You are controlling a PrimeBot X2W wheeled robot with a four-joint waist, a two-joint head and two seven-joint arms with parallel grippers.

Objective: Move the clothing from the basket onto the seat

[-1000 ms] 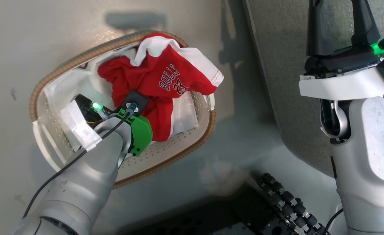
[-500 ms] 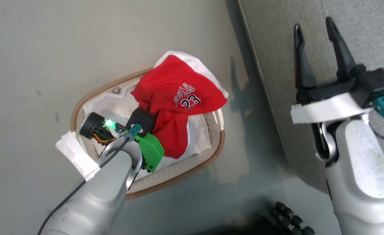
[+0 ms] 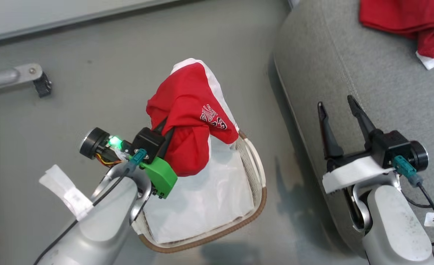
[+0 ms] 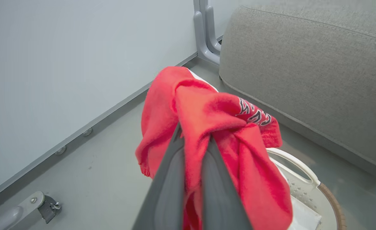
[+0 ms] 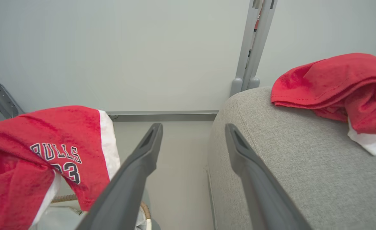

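Note:
A red "BULLS 23" piece of clothing (image 3: 187, 103) with white trim hangs bunched above the basket (image 3: 256, 173), its lower end just over the white liner (image 3: 202, 198). My left gripper (image 3: 168, 126) is shut on it, the fingertips buried in the cloth; the left wrist view shows the red clothing (image 4: 213, 115) draped over both fingers of the left gripper (image 4: 194, 134). My right gripper (image 3: 334, 101) stands open over the near edge of the grey seat (image 3: 349, 66), nothing between its fingers. A second red piece of clothing (image 3: 408, 18) lies on the seat at the far right.
A grey metal frame foot (image 3: 36, 79) rests on the floor at the far left. A grey post (image 5: 251, 48) stands against the pale wall behind the seat corner. Bare floor lies between the basket and the seat. Cables hang by my right wrist (image 3: 416, 180).
The head camera has swung up, bringing the seat top into view. My left gripper has lifted the red clothing up out of the basket. The right gripper stays open.

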